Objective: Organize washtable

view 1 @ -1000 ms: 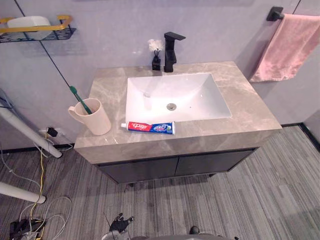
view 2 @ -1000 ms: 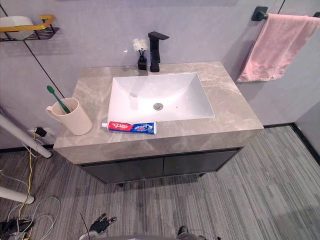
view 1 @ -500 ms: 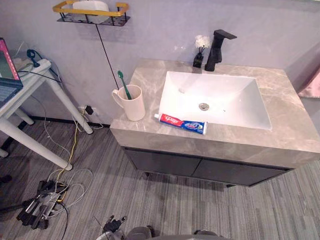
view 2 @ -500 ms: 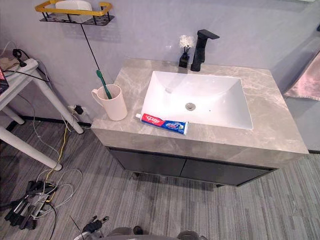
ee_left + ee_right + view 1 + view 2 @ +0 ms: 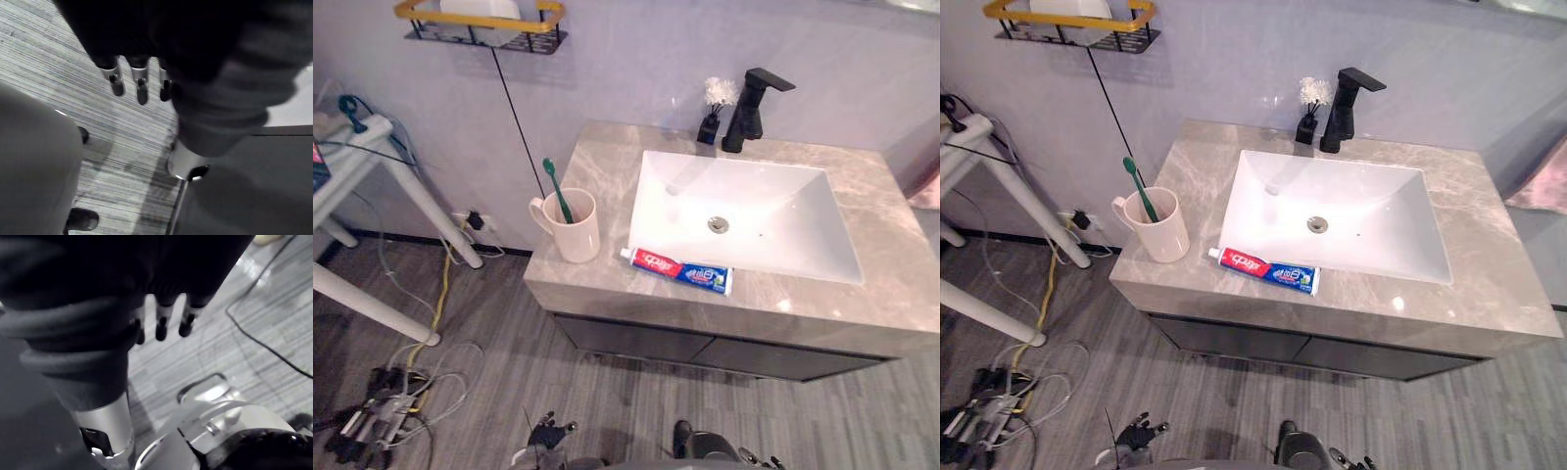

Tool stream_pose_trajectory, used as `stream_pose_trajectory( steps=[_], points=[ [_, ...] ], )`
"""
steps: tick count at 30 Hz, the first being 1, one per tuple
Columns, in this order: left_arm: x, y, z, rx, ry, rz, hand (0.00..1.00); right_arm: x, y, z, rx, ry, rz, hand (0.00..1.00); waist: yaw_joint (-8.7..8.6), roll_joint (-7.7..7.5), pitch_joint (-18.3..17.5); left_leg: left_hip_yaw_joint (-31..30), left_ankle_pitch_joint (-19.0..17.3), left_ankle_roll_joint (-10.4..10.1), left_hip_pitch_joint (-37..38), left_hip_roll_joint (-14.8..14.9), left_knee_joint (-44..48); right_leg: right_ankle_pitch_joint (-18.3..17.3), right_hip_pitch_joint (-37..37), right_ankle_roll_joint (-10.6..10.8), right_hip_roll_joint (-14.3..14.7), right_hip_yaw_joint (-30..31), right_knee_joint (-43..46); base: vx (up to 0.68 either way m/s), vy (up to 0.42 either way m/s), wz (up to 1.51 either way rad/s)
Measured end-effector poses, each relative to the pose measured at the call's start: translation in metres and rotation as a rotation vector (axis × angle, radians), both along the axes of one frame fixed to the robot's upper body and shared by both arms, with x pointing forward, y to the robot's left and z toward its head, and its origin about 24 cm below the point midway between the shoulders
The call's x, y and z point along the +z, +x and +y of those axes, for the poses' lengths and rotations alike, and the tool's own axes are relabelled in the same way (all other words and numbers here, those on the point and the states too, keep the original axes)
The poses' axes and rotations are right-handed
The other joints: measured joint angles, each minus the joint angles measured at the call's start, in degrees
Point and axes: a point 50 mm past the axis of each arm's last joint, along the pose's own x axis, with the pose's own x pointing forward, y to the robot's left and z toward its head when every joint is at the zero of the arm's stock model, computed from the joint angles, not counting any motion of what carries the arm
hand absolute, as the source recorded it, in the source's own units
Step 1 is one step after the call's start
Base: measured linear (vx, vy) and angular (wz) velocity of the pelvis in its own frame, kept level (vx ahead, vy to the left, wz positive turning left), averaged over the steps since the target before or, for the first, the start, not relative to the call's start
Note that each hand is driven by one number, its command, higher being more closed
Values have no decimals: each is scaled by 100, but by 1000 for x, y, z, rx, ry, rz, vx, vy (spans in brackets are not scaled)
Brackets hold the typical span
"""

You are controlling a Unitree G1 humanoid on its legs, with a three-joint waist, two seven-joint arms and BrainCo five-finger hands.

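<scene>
**Surface** (image 5: 876, 245): grey veined stone top with a white rectangular basin (image 5: 783, 235) sunk into it. It sits over a dark cabinet (image 5: 705, 345) on a grey striped floor (image 5: 509, 362).

**Items on the surface**
- Cup (image 5: 576, 230): cream, with a handle, standing upright on the robot's left end of the surface, just beside the basin's left rim.
- Toothbrush (image 5: 556, 188): green, standing head-up in the cup and leaning toward the wall.
- Toothpaste tube (image 5: 675, 270): lying flat on the front strip, between the basin's front rim and the surface's front edge. It is near the cup but apart from it. The label is red at the end toward the cup and blue at the other; its lettering is too small to read.
- Tap (image 5: 754, 106): black, at the back rim of the basin.
- Bottle (image 5: 709, 125): small and black, with white tufts on sticks, just beside the tap on its left.

**Surroundings**
- Wall rack (image 5: 480, 22): black wire with a yellow rail, above and to the left of the surface.
- White table (image 5: 372, 147): stands left of the surface.
- Towel (image 5: 927, 186): pink, at the right edge.

**Hands**
- Left hand (image 5: 140, 84): fingers straight and relaxed, holding nothing, hanging over the floor.
- Right hand (image 5: 161, 324): fingers likewise straight, holding nothing, over the floor
</scene>
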Motion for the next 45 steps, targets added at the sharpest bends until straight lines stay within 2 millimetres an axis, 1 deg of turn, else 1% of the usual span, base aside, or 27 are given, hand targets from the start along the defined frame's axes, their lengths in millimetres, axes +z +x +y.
stream_pose_trajectory(
  steps=[1,2,3,4,5,15,21,24,26,27,29,30,33,34,35,36,37,38,39,40,41,42,44,45],
  points=[
    [-1,-1,-4,7,-13,3,0,1,0,-4,1,-9,1,0,-5,105,-2,-7,45,-72,42,42,-69,33,112,-42,41,-59,-174,98,-73,6],
    [-1,-3,-6,12,-18,9,0,1,-1,-5,0,-11,2,0,-29,143,-18,-20,90,-141,81,58,-113,65,213,-53,64,-93,-309,133,-94,10],
    [-2,-4,-6,22,-22,12,0,1,-1,-5,0,-11,5,0,-33,144,-19,-24,143,-222,121,72,-168,119,348,-68,96,-106,-467,72,-56,8],
    [-2,-5,-5,37,-24,13,0,0,-3,-4,4,-10,12,0,-23,124,-28,-31,173,-262,166,91,-181,194,501,-76,132,-133,-681,52,-42,3],
    [-2,-5,6,13,8,28,0,-3,-9,8,102,14,57,0,-2,-176,-88,-56,295,-108,201,2,-616,1016,884,-70,174,-278,-1809,0,0,0],
    [-2,-4,6,6,10,28,0,-3,-10,6,78,12,59,0,-12,-171,-89,-135,299,-108,141,40,-586,1017,890,-65,190,-425,-1816,-44,-20,5],
    [-2,-4,6,-29,22,31,0,-3,-15,-2,-93,24,54,0,-16,-105,-135,-126,313,-136,209,75,-595,1014,942,-70,224,-430,-1818,8,2,-1],
    [-1,-4,7,-26,15,30,0,-1,-19,-14,-251,13,31,0,-18,-107,-169,-11,309,-139,247,67,-609,1016,941,-70,217,-368,-1817,-15,18,-12],
    [-1,-5,11,0,13,27,0,4,-22,-37,-402,-26,-2,0,-15,-148,-186,125,296,-139,287,69,-631,1021,917,-71,229,-245,-1818,-40,9,-24],
    [-1,-6,12,9,14,28,0,6,-23,-44,-447,-41,-15,0,-17,-157,-197,152,286,-130,287,70,-629,1021,905,-71,233,-222,-1818,-42,3,-25],
    [-1,-8,17,21,25,33,0,16,-31,-75,-584,-108,-55,0,-21,-184,-237,255,268,-116,265,73,-630,1022,831,-71,245,-121,-1818,-30,-5,-25],
    [-1,-9,19,22,32,32,0,24,-35,-94,-665,-151,-87,0,-23,-189,-240,309,262,-111,244,75,-631,1023,783,-73,254,-71,-1818,-25,-12,-22],
    [-1,-15,23,54,36,40,0,45,-42,-135,-820,-261,-161,0,-58,-188,-270,409,251,-125,175,100,-641,1035,662,-88,296,27,-1814,5,-15,-19],
    [-1,-15,24,57,38,40,0,50,-42,-142,-840,-281,-178,0,-49,-185,-276,445,240,-133,173,115,-640,1036,643,-90,314,58,-1813,29,-34,-23],
    [-1,-17,27,67,43,43,0,59,-39,-154,-855,-326,-216,0,-70,-176,-295,478,232,-145,159,140,-640,1037,613,-92,342,78,-1809,27,-34,-14],
    [-1,-18,27,69,44,45,0,65,-35,-161,-857,-349,-242,0,-97,-171,-298,479,229,-150,151,152,-640,1037,605,-93,353,79,-1802,36,-40,-8],
    [-1,-20,26,69,40,50,0,79,-28,-174,-850,-410,-297,0,-158,-167,-336,482,221,-161,103,166,-638,1036,556,-94,369,83,-1794,40,-25,-5],
    [-2,-23,24,70,33,55,0,97,-13,-189,-832,-483,-377,0,-198,-123,-392,498,220,-162,50,168,-638,1038,491,-98,374,99,-1792,40,-18,-6],
    [-3,-24,23,70,27,56,0,108,-6,-196,-824,-523,-423,0,-212,-127,-389,509,220,-163,35,168,-638,1039,473,-98,376,110,-1792,32,-10,-10],
    [-3,-25,22,66,18,56,0,130,7,-207,-798,-606,-505,0,-211,-115,-405,535,217,-166,11,169,-636,1045,438,-107,384,141,-1791,16,-6,-12],
    [-3,-25,22,64,18,55,0,151,25,-213,-748,-682,-574,0,-206,-104,-411,570,217,-166,11,171,-634,1053,425,-118,391,176,-1791,5,-7,-13],
    [-2,-25,22,64,19,53,0,161,34,-215,-719,-714,-608,0,-206,-105,-411,579,217,-167,12,172,-630,1055,423,-121,394,190,-1791,-6,-10,-9],
    [-2,-23,21,49,20,46,0,196,71,-216,-637,-810,-731,0,-186,-120,-407,575,216,-166,7,173,-626,1061,421,-128,396,190,-1791,0,0,0],
    [-2,-23,20,39,21,44,0,203,79,-214,-617,-827,-764,0,-180,-123,-406,573,216,-166,5,173,-625,1063,420,-130,396,189,-1791,-37,-18,2]
  ],
)
